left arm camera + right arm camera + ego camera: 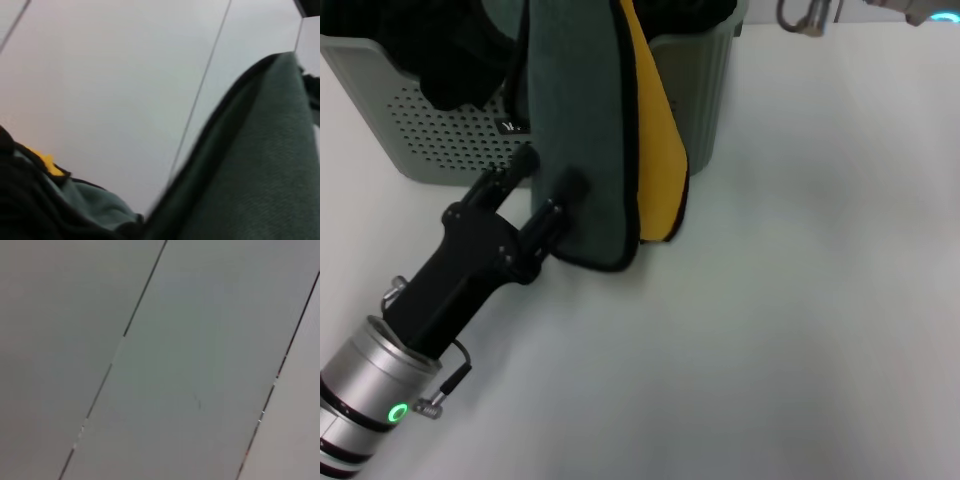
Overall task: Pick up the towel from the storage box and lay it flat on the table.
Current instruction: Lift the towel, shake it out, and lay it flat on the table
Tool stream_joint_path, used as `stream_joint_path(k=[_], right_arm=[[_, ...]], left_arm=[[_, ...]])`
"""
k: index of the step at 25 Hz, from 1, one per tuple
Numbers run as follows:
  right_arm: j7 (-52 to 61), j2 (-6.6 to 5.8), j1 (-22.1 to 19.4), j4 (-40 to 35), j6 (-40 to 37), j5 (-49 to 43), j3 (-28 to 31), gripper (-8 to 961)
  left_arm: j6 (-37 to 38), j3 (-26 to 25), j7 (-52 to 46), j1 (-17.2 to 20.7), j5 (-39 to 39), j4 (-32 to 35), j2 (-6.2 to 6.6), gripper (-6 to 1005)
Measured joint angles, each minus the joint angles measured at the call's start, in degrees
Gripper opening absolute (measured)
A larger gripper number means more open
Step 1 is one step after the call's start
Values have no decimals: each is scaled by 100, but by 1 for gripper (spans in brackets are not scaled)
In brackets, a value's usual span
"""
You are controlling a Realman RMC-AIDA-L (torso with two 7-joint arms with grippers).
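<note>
Towel [575, 130] hangs down in front of the storage box [440, 130] from above the head view, with its lower end on or just above the table [800, 300]; can't tell which. It's folded lengthwise: dark grey-green face toward the claw, yellow face showing on the far side, thin black edging around the rounded bottom corner. Fleecy nap, soft and limp, so it hangs straight under its own weight. Left gripper [548, 195] sits at the towel's lower part, coming in low from the near-left. One black finger [563, 192] lies on the green face, the other [520, 162] sits beside the towel's near edge against the box wall. Jaws stand somewhat apart; I can't tell whether any cloth is actually pinched between them. My read: it's lined up on the hanging edge because that is the easiest part to grab without reaching into the box. Left wrist view shows green pile and black hem right up close, a bit of yellow beyond. Behind the claw, the box is sage-green plastic with perforated walls and a small black label, and a black cloth [460, 70] spills over its rim above the claw. Table is smooth plain white. Right gripper [807, 15] is raised out of the head view, most likely holding the towel up; jaw state unclear.
</note>
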Motion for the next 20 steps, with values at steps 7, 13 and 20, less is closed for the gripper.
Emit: stream_joint_path(k=[7, 13, 20], right_arm=[[409, -17, -84, 5, 806, -16, 611, 2], [538, -17, -57, 70, 1195, -147, 1100, 2], [778, -87, -24, 161, 1725, -160, 1491, 1]], left_arm=[[46, 22, 321, 227, -427, -1, 0, 683], [111, 200, 255, 154, -413, 46, 0, 683], [1081, 390, 265, 136, -407, 13, 5, 683]])
